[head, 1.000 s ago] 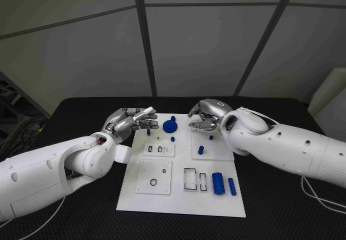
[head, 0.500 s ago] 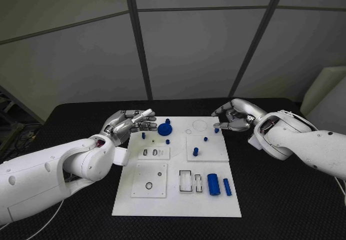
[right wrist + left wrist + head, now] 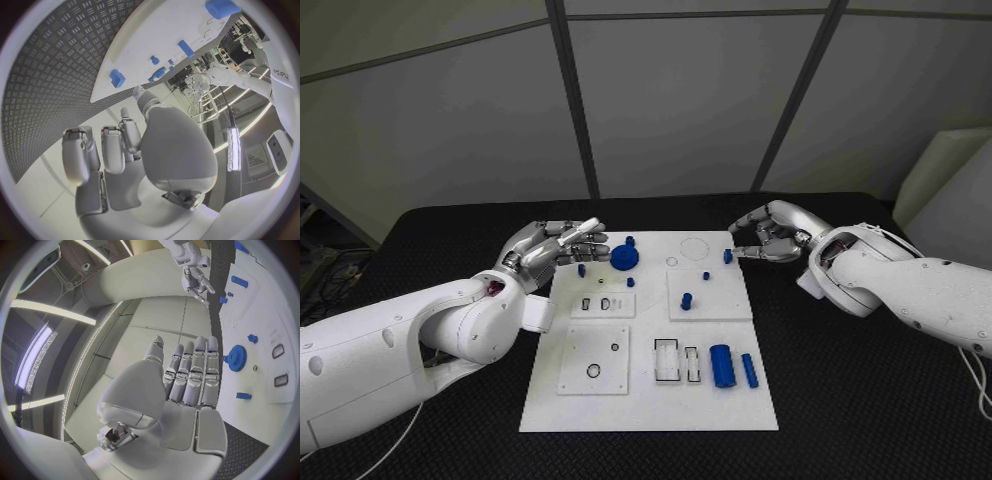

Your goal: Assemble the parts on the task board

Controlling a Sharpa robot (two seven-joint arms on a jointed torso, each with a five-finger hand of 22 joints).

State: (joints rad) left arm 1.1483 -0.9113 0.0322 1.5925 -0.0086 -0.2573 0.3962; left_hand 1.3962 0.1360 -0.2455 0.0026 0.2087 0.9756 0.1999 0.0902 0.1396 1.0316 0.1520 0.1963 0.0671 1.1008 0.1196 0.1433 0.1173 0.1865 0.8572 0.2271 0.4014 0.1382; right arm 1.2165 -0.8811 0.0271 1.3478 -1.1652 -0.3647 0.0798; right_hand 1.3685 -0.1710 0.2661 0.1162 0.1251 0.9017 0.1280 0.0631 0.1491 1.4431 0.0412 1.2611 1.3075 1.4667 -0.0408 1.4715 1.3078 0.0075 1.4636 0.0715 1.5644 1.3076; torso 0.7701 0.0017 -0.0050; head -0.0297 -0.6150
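Left hand: the left hand [image 3: 557, 246] hovers at the task board's far left corner, fingers nearly straight and side by side, nothing in it.
Right hand: the right hand [image 3: 769, 232] hangs off the far right corner, fingers curled in, apparently empty.
Task board: the task board [image 3: 632, 410] lies mid-surface.
Parts: blue gear [image 3: 625, 259] and small pegs far; blue cylinder [image 3: 721, 365] near right.
Risk: a reach for the gear could knock neighbouring pegs askew, since they stand close.

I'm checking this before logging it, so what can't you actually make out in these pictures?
- Head view: whether the right hand holds a small part; its curled fingers hide the inside.
- Head view: whether the small blue pegs sit in holes in the task board or stand loose; too small.
- Left wrist view: the board's near end, cut off by the circle's rim beyond the blue gear.
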